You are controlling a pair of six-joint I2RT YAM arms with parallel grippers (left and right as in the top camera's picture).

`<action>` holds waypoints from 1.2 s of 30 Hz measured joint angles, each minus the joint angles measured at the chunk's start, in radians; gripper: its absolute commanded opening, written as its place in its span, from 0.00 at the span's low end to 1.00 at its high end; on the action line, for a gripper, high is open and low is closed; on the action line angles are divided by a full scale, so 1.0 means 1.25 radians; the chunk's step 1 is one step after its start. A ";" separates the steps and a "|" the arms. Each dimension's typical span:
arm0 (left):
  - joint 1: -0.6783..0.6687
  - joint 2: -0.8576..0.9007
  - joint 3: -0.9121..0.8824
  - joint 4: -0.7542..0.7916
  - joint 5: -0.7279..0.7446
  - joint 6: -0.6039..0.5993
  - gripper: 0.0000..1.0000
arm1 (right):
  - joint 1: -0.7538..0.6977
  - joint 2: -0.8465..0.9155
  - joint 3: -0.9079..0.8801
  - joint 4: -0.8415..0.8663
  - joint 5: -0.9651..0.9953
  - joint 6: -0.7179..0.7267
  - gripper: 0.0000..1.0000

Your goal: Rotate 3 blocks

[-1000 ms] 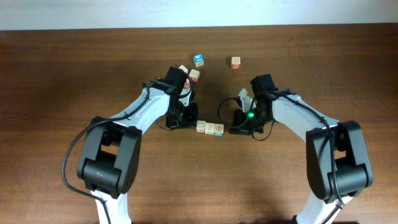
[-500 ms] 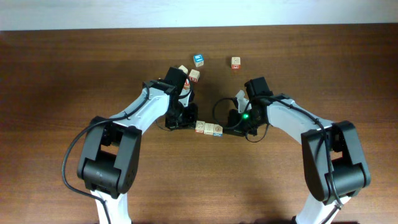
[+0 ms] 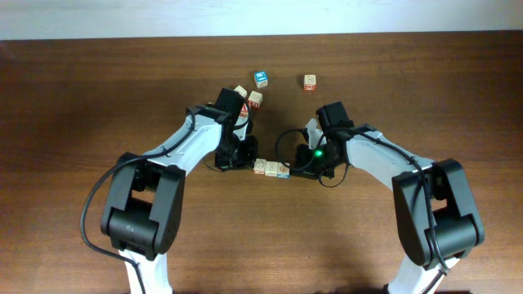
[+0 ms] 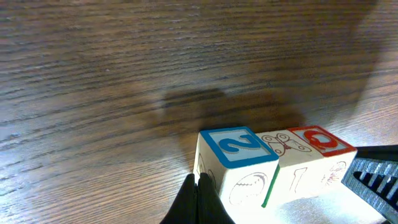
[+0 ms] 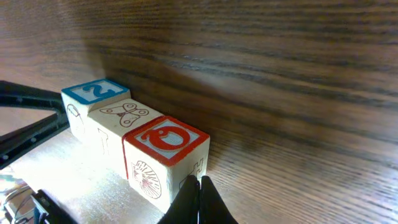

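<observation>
Overhead: the row of three blocks (image 3: pixel 272 169) lies mid-desk (image 3: pixel 82 106). Its long axis runs left to right, with the right end angled slightly toward the robot. The left tool (image 3: pixel 250 162), fingers pressed together, sits at the row's left end. The right tool (image 3: pixel 294 171), fingers likewise together, sits at its right end.

Left wrist: from the tool tip the row runs blue "2" block (image 4: pixel 238 147), butterfly block (image 4: pixel 287 144), red "Q" block (image 4: pixel 320 140).

Right wrist: the row recedes from the tool tip, Q end nearest.
</observation>
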 measured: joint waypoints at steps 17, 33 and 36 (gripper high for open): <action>0.007 0.000 -0.003 -0.006 -0.028 0.000 0.00 | 0.019 -0.023 0.071 -0.058 -0.011 -0.006 0.04; 0.008 0.001 -0.006 -0.006 -0.050 0.001 0.00 | 0.044 -0.035 0.104 -0.070 -0.011 -0.006 0.04; 0.008 0.001 -0.006 -0.006 -0.050 0.001 0.00 | 0.044 -0.035 0.104 -0.070 -0.012 -0.007 0.04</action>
